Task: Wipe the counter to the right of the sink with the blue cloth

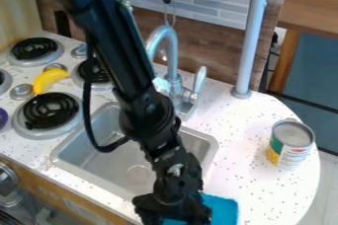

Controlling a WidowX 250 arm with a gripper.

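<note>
The black gripper (173, 214) hangs low at the bottom centre, over the counter's front edge by the sink's near right corner. Just behind and beside it lies a blue cloth (220, 210), partly covered by the gripper. How the gripper meets the cloth is hidden. A can (290, 144) with a green, white and yellow label stands upright on the right part of the counter. The yellow banana (50, 78) lies at the left among the stove burners.
The arm crosses above the metal sink (92, 156). Behind the sink stand a faucet (173, 66) and its handle. A grey pole (251, 36) rises at the back right. Black burners (50, 110) are at the left, with a purple object (3, 117) at the edge.
</note>
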